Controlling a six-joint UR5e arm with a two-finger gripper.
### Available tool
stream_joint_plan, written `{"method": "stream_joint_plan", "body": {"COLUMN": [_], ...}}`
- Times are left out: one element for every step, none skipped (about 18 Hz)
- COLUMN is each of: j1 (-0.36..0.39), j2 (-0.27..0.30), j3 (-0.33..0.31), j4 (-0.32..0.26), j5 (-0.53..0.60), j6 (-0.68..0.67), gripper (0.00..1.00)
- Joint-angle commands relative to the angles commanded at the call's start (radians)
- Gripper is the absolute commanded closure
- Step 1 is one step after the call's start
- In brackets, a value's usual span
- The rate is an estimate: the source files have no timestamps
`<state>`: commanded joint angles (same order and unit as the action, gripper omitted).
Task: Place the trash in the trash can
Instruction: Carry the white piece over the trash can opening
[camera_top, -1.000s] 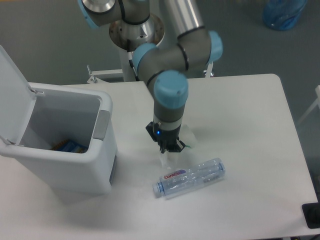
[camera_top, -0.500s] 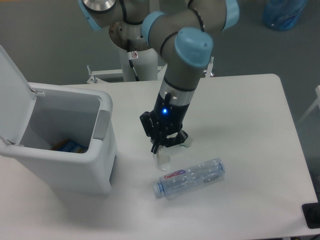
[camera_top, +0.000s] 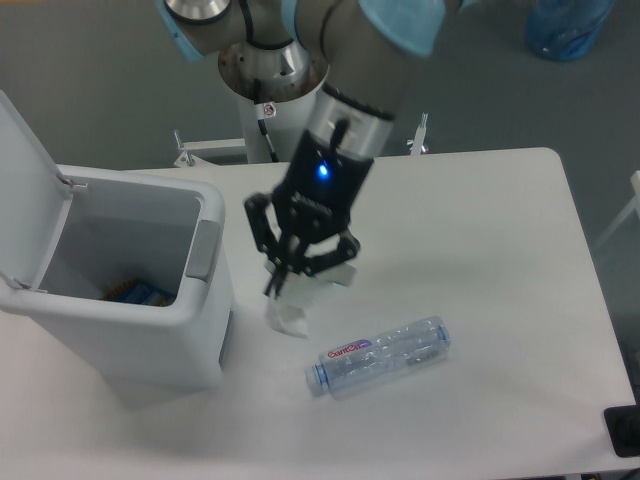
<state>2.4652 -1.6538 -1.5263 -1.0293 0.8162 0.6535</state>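
Wrapper (camera_top: 288, 312), crumpled, clear and white, hangs from the hand (camera_top: 288, 280), whose dark fingers are closed on its upper part; it looks lifted off the tabletop (camera_top: 480, 230). The hand hangs from the arm (camera_top: 345, 110), which leans in from the far edge of the tabletop, a blue light glowing on its wrist. A second bit of pale plastic sticks out at the side of the fingers, toward the bottle.

The clear water bottle (camera_top: 380, 356) with its red-and-purple label lies on its side nearer the front edge of the tabletop, cap end pointing toward the front left, apart from the wrapper and just beyond it on the side away from the bin.

The white trash can (camera_top: 150, 330) stands at the left edge of the tabletop, its flip lid (camera_top: 25, 190) raised and leaning outward, the grey latch panel (camera_top: 203, 250) facing the hand. Something blue and orange lies at the bottom inside. The wrapper hangs just beside the can's near wall, outside it and about level with its rim or higher.
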Motion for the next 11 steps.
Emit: {"method": "stream_joint_plan", "body": {"j1": [-0.002,-0.005,-0.012,-0.017,-0.035,-0.055,-0.074,-0.090,-0.106,-0.123,-0.127], "j2": [0.012,0.017,0.020,0.025,0.023,0.023,0.025,0.025,0.025,0.029,0.034], "j3": [-0.002,-0.002,-0.003,-0.009,-0.011,-0.027,-0.041,-0.052,-0.075,-0.104,-0.119], "j4": [0.002,0.002,0.002,0.002,0.002,0.005,0.009,0.008,0.011,0.020,0.024], "j5": [-0.014,-0.037,-0.058,-0.069,-0.069,-0.065,-0.063,-0.058,-0.055,-0.051,-0.051], "j6": [0.000,-0.002,-0.014,-0.024,-0.037,-0.046,-0.049,-0.051,-0.054,-0.052,-0.051], "gripper": [1.00,1.00,1.00,1.00,1.00,1.00,1.00,1.00,1.00,1.00,1.00]}}
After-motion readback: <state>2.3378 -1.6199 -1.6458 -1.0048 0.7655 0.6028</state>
